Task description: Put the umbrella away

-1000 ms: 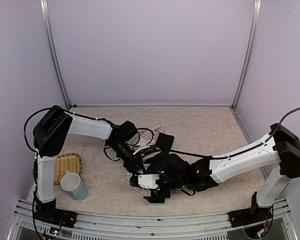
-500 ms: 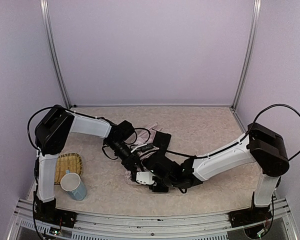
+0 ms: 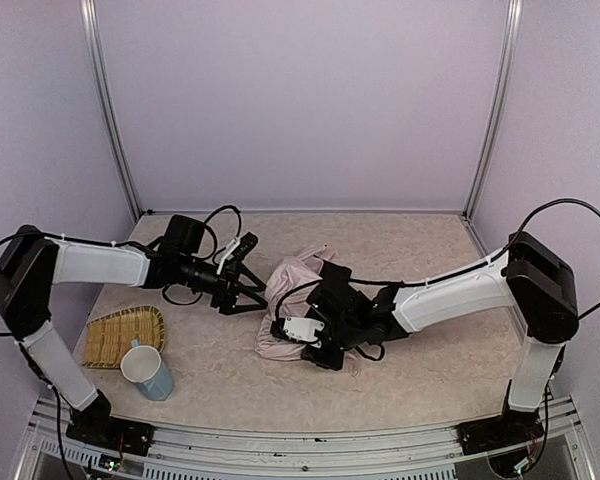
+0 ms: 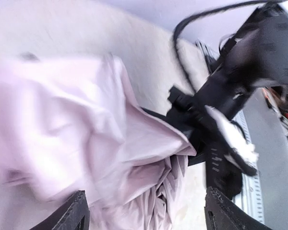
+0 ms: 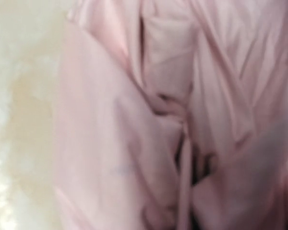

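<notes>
The left fingers (image 4: 78,214), now apart, have retreated toward 11 o'clock, leaving the crumpled pale pink fabric umbrella (image 3: 290,282) to the hidden right fingers, whose state I cannot tell.

The umbrella (image 3: 292,280) at the centre of the top view is pale pink, its folds shaded dusky rose. The right wrist view is almost filled with the same pink fabric, creased in darker grey-pink lines. The table (image 3: 430,250) is beige with a fine speckle and shows as cream at the left edge of that wrist view. The walls (image 3: 300,100) are pale lilac and the corner posts (image 3: 108,110) silver-grey. At lower left the woven tray (image 3: 108,338) is straw yellow with a ribbed weave. The mug (image 3: 155,378) is light blue, white inside. The left arm (image 3: 95,263) and right arm (image 3: 455,295) have white links, black joints and black cables (image 3: 570,205).
</notes>
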Controlling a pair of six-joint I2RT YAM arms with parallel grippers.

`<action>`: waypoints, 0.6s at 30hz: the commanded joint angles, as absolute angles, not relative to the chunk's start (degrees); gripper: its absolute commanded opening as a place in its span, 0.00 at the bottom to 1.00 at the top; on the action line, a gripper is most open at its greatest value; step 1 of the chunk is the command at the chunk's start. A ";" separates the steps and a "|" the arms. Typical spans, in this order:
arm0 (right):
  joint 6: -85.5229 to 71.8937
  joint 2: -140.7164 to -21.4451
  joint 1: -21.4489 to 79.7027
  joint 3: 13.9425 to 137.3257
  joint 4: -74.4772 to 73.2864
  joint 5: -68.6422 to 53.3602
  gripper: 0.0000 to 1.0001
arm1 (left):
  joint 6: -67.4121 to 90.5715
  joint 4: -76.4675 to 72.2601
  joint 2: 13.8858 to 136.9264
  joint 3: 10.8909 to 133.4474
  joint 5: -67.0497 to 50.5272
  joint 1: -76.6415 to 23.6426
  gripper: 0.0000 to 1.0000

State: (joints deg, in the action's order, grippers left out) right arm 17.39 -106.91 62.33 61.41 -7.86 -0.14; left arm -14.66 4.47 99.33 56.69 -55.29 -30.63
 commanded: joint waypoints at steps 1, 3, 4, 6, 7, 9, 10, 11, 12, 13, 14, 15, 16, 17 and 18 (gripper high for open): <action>10.45 -107.32 59.91 63.32 -19.80 -18.23 0.08 | -9.77 -23.70 86.90 44.79 -51.11 -29.17 0.80; 8.94 -107.35 58.20 64.70 -22.03 -25.51 0.06 | -13.17 -23.60 81.72 41.49 -48.52 -30.21 0.77; 7.85 -107.50 57.46 65.36 -22.87 -29.24 0.04 | -16.27 -21.00 79.68 40.96 -46.60 -31.46 0.76; 6.64 -108.29 55.74 66.74 -25.16 -36.45 0.02 | -25.78 -10.97 76.39 41.02 -40.79 -35.73 0.74; 5.94 -108.83 54.77 67.74 -26.11 -40.93 0.02 | -31.52 -7.17 74.98 41.31 -36.69 -39.53 0.73; 4.83 -110.09 53.52 68.84 -27.59 -47.91 0.01 | -38.08 0.74 74.60 42.93 -34.37 -44.00 0.72; 4.57 -110.72 52.94 69.05 -27.90 -51.50 0.01 | -39.65 4.41 75.11 43.84 -34.64 -45.24 0.73; 4.42 -111.42 52.23 69.23 -27.94 -54.53 0.01 | -40.39 7.55 75.78 44.46 -34.72 -46.26 0.74; 4.29 -112.43 51.65 69.30 -27.82 -56.84 0.01 | -41.22 9.43 76.52 44.89 -34.28 -47.22 0.75; 4.04 -113.57 51.06 69.61 -27.97 -57.80 0.01 | -42.27 11.16 77.39 45.25 -33.13 -48.49 0.76; 4.06 -114.86 50.47 70.51 -28.47 -58.08 0.01 | -43.37 12.66 78.23 45.53 -31.07 -49.69 0.77; 4.45 -116.33 50.05 71.09 -29.20 -58.47 0.01 | -44.18 13.68 79.01 45.72 -29.11 -50.96 0.77; 4.82 -117.69 49.60 71.99 -29.54 -59.27 0.01 | -45.07 14.39 79.79 45.80 -27.51 -51.90 0.77; 5.28 -119.09 49.12 72.51 -29.74 -60.30 0.01 | -45.90 14.60 80.52 45.84 -26.18 -52.48 0.78; 5.57 -120.27 48.58 72.97 -29.74 -61.30 0.01 | -46.67 13.98 81.10 45.62 -24.72 -52.81 0.80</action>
State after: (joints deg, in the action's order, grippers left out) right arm 6.37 -115.02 50.22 71.22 -25.10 -52.10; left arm -39.86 7.38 78.70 44.53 -32.56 -50.68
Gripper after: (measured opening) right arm 0.148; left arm 0.780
